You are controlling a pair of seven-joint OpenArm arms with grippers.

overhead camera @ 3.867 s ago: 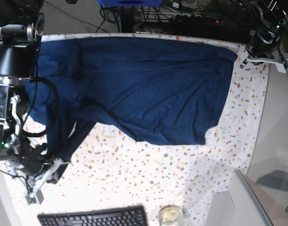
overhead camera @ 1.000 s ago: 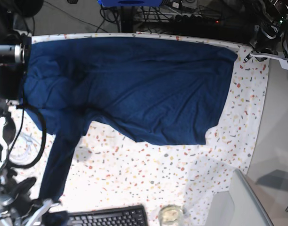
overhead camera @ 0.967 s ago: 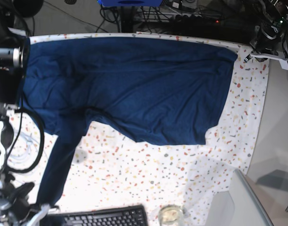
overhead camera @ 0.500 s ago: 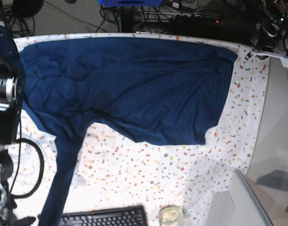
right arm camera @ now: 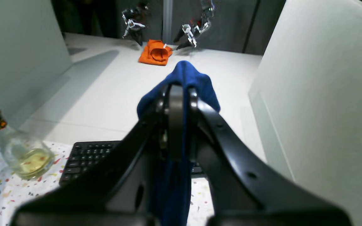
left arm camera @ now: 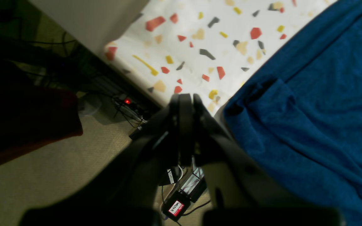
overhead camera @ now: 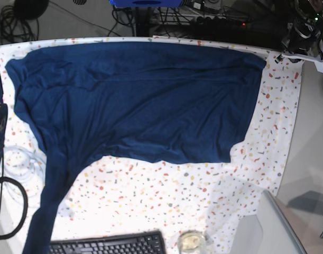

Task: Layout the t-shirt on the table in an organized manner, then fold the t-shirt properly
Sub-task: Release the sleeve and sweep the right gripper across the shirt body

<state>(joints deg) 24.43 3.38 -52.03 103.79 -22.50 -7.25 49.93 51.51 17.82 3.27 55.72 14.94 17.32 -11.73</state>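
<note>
- T-shirt (overhead camera: 140,100): dark navy fabric lying across the far half of the table (overhead camera: 203,196), with most of the body flat but creased. One strip of cloth trails from the near-left part of the body down to the table's near edge, passing just beside the keyboard (overhead camera: 105,246).
- Right gripper (right arm camera: 176,97): the jaws are clenched on a fold of the t-shirt, and blue cloth pokes out past the tips and hangs down between the fingers. In the wrist view it is lifted above the keyboard, with a glass bottle of yellowish liquid (right arm camera: 20,150) off to one side.
- Left gripper (left arm camera: 184,100): the jaws are pressed together with nothing between them. It hovers beyond the table's far corner, just beside the t-shirt's edge but apart from it.
- Step in hand: judged to be the laying-out stage. One end of the garment is being drawn out toward the near edge, and folding has not begun.
- Next move, as a judgement: the stretched strip needs setting down flat on the speckled cloth, clear of the keyboard. The idle left gripper would need to open and take the far corner so both ends can be tensioned.
- Background: an orange cloth (right arm camera: 155,53) lies on a separate grey surface, well apart.
</note>
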